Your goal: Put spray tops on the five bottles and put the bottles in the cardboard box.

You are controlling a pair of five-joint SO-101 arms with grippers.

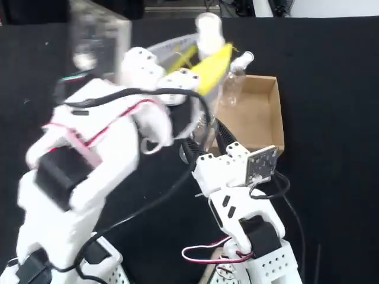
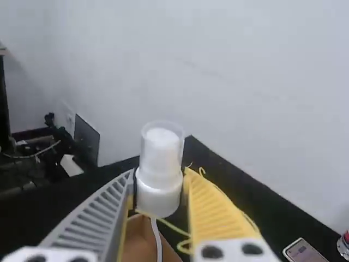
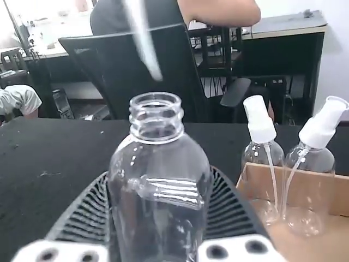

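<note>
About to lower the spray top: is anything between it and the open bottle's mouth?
Nothing visible. The spray top, in the left gripper, hangs its tube above the bare mouth of the bottle in the right gripper.

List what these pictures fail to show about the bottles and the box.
- High view: the blurred left arm covers most of the open bottle and part of the cardboard box.
- Left wrist view: the spray top has its tube cut off by the bottom edge.
- Right wrist view: the box runs off the edge, so its bottle count is unsure.
</note>
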